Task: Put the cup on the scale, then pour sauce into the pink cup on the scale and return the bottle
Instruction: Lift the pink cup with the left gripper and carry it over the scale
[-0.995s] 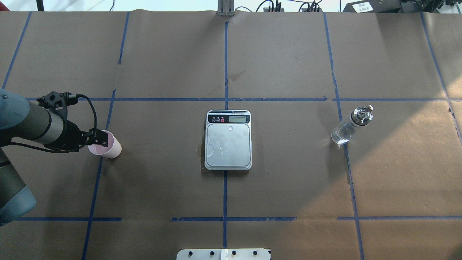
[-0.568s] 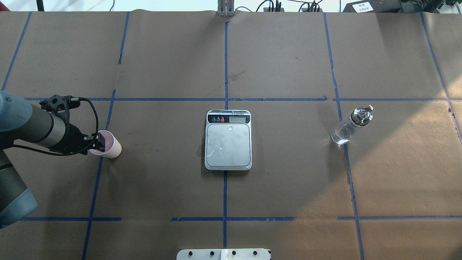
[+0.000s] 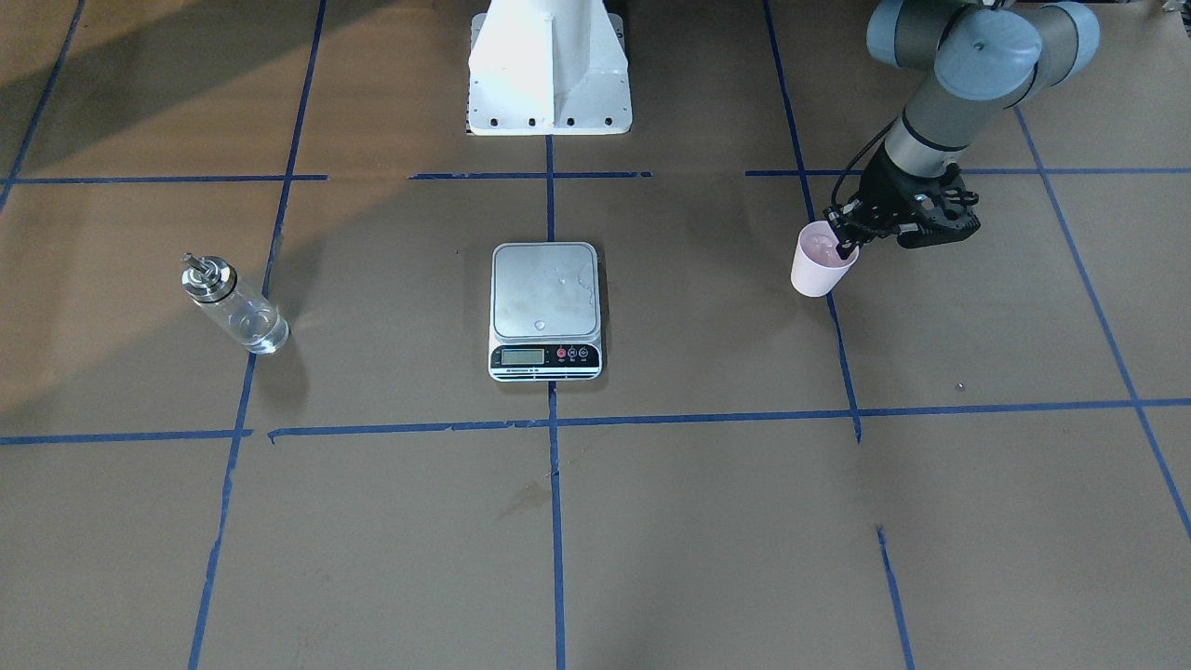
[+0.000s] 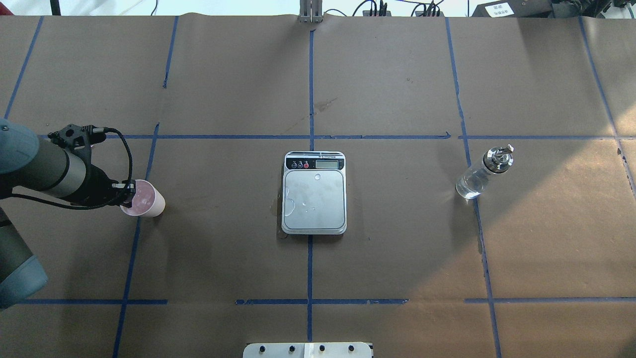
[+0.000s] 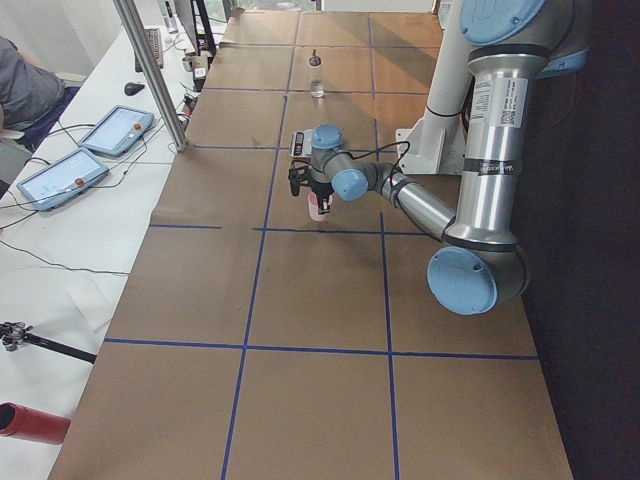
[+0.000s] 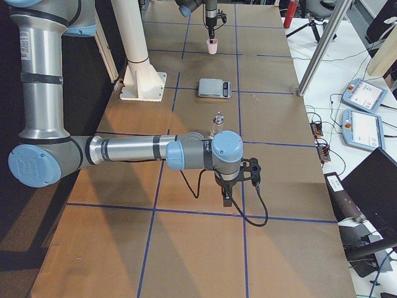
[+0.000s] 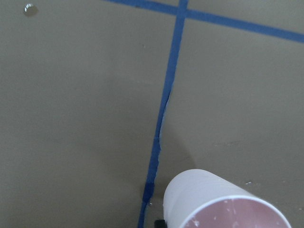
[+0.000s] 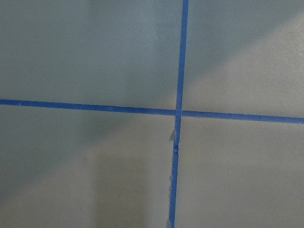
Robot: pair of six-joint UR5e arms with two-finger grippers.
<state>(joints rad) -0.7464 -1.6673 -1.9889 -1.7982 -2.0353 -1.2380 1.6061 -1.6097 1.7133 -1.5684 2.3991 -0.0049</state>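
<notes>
The pale-pink cup (image 4: 145,200) stands at the left of the table on a blue tape line, and also shows in the front view (image 3: 819,265) and the left wrist view (image 7: 223,204). My left gripper (image 4: 130,194) is shut on the cup's near rim, with one finger inside it (image 3: 845,246). The scale (image 4: 314,199) lies at the table's centre with nothing on its platform. The clear glass bottle (image 4: 477,176) with a metal spout stands at the right, far from both grippers. My right gripper (image 6: 224,197) hangs over bare table in the exterior right view only; it is open.
Brown paper with blue tape grid lines (image 4: 310,99) covers the table. The robot's white base (image 3: 549,65) stands on the near side of the scale. Small droplets lie on the scale's platform (image 3: 558,279). Tablets (image 5: 110,130) lie past the table's far edge.
My left gripper has closed on the cup's rim. The cup has shifted very slightly to the left. The scale and bottle have not moved.
</notes>
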